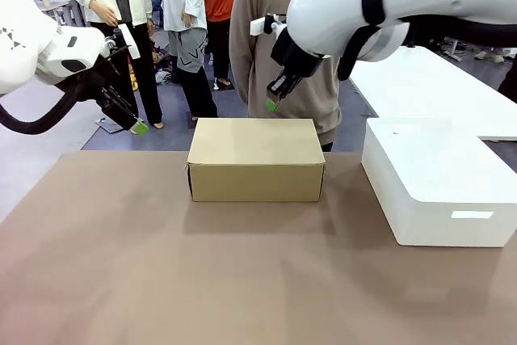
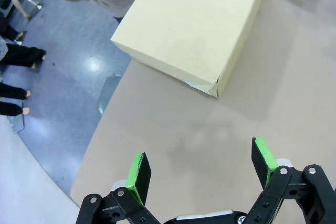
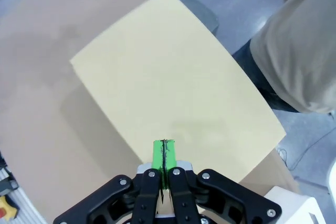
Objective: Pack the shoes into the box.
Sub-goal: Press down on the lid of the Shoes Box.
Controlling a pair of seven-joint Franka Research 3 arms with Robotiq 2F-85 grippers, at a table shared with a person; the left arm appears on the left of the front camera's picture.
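While both arms hang above the far half of the table (image 1: 161, 280), I see the left gripper (image 1: 139, 128) held off the table's far left edge, its green pads spread wide in the left wrist view with nothing between them. The right gripper (image 1: 273, 103) hovers over the far edge of the box (image 1: 255, 159), tilted down; from its own wrist camera the pads (image 3: 159, 156) are pressed flat together, gripping nothing.

The box sits lid down near the table's far edge, just in front of a person's torso (image 1: 279, 46), so I cannot see what is inside it. A white plastic box (image 1: 436, 187) lies to its right, cut off by the picture's edge. Some dark lettering runs along the right arm's upper link, too small for me to read.
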